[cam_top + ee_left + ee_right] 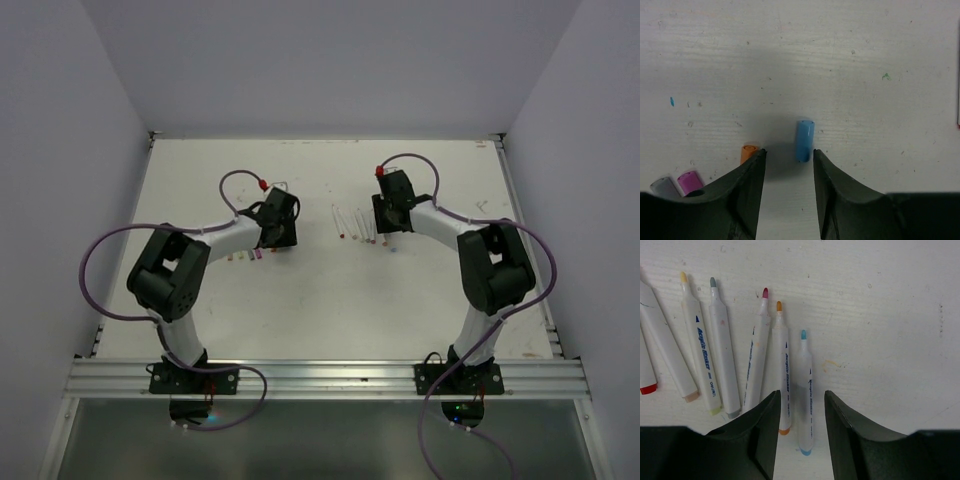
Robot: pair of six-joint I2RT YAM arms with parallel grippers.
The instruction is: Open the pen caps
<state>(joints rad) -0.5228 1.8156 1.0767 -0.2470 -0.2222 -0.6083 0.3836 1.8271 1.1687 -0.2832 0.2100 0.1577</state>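
We see the white bench (330,310). Our left claw (789,152) is part open and grips nothing. Our right claw (801,395) is the same, straddling the blue-tipped pen (805,385). The other pens (720,355) lie at its 10 o'clock. The blue cap (804,140) lies at the left claw's 1 o'clock.

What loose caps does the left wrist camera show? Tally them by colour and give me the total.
Blue cap: 1
Orange cap: 1
Pink cap: 1
Grey cap: 1
Total: 4
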